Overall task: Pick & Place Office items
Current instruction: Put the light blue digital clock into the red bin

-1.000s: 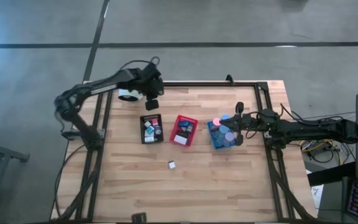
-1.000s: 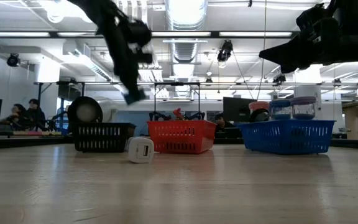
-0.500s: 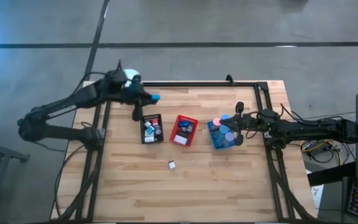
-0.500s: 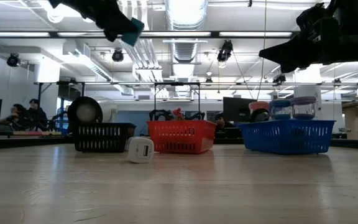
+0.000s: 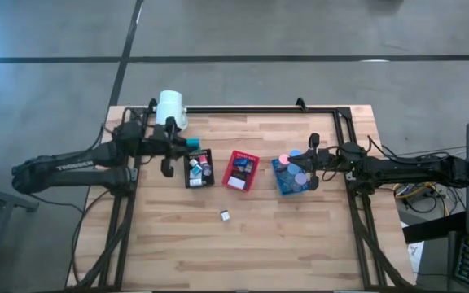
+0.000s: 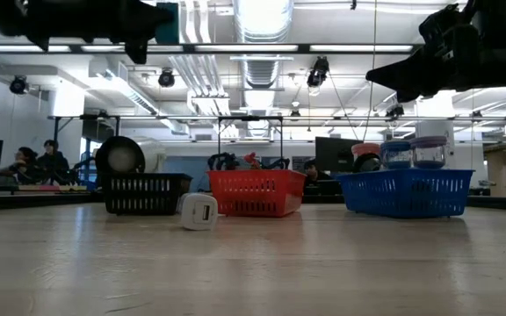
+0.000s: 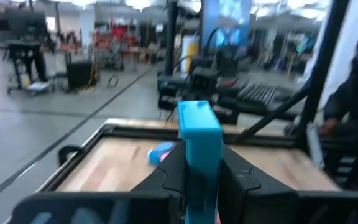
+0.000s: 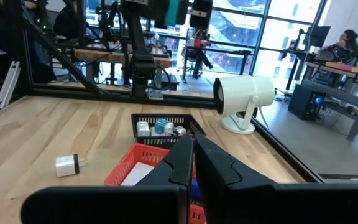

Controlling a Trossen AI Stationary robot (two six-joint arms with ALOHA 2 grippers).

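Above wooden table (image 5: 283, 236), left claw (image 5: 187, 142) now higher beside black tray (image 5: 189, 172), clamping teal piece (image 7: 199, 134).

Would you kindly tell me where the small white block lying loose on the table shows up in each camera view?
High view: white block on bare wood, nearer than the red tray.
Low view: block just before the red tray, toward the black tray.
Left wrist view: not in it.
Right wrist view: block beside the red tray.
Shared landmark: the red tray.

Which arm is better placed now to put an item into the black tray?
Left. Its claw holds a teal block just beside the black tray; the right claw is shut and empty over the blue tray.
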